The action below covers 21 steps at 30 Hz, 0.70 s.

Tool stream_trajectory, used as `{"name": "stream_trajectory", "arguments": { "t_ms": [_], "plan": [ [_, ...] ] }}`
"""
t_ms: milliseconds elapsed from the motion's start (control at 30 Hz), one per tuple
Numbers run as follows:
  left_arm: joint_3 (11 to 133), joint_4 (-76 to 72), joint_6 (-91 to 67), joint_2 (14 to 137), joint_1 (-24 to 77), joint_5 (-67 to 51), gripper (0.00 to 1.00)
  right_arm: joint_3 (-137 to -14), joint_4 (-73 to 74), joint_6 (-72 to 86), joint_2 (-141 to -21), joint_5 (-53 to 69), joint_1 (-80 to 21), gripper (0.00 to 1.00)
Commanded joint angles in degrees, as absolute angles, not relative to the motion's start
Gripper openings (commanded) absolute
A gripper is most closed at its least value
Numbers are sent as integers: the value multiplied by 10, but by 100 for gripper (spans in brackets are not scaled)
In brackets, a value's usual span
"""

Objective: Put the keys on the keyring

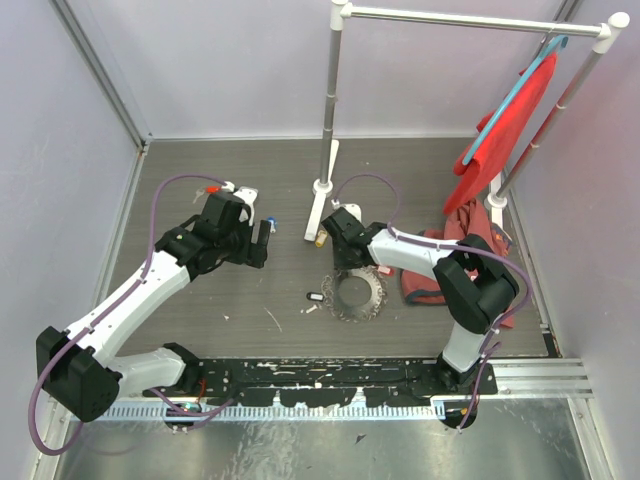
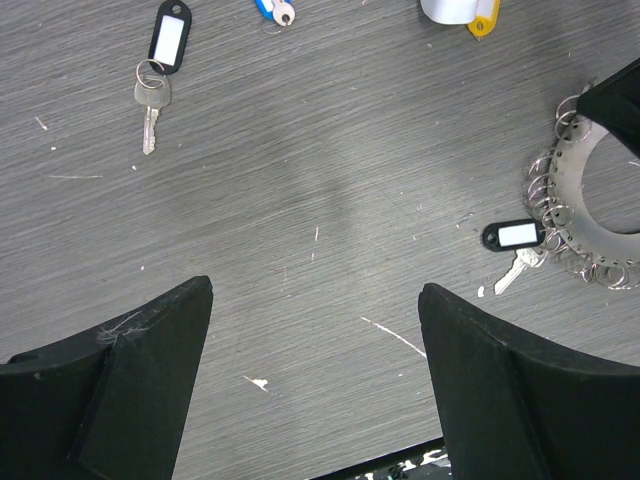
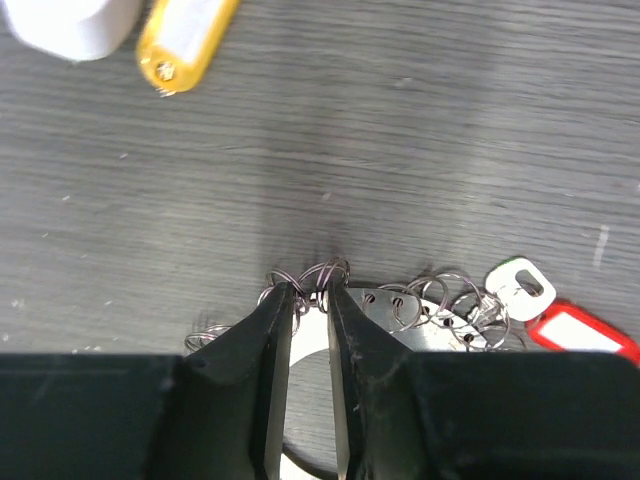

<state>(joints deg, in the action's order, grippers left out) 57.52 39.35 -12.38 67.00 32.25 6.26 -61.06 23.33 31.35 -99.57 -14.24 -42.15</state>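
Observation:
The keyring [image 1: 352, 296], a flat grey ring fringed with small wire loops, lies mid-table. My right gripper [image 1: 346, 266] is down on its far rim; in the right wrist view its jaws [image 3: 310, 295] stand nearly together with the keyring's [image 3: 440, 318] edge and a small loop between them. A red-tagged key [image 3: 580, 336] lies by the rim, and a yellow-tagged one [image 3: 186, 38] beyond. My left gripper [image 2: 315, 300] hovers open over bare table. It sees a black-tagged key [image 2: 160, 60], another black-tagged key [image 2: 517, 236] beside the keyring [image 2: 572, 190], and a blue one [image 2: 264, 8].
A white clothes rack stands at the back, its post base [image 1: 322, 186] close to the yellow-tagged key [image 1: 320, 240]. A red cloth [image 1: 505, 125] hangs from a blue hanger and more cloth [image 1: 425, 282] lies right of the keyring. Walls close in on both sides.

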Motion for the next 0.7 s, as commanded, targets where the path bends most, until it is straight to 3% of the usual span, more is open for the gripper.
{"name": "stream_trajectory", "arguments": {
  "t_ms": [0,367,667],
  "plan": [
    [590,387,-120,665,320,59,91,-607,179,267,-989,-56,-421,25],
    [590,387,-120,666,321,57,91,-585,137,236,-961,16,-425,28],
    [590,387,-120,665,321,57,91,-483,128,279,-804,-70,-428,49]
  ]
}}
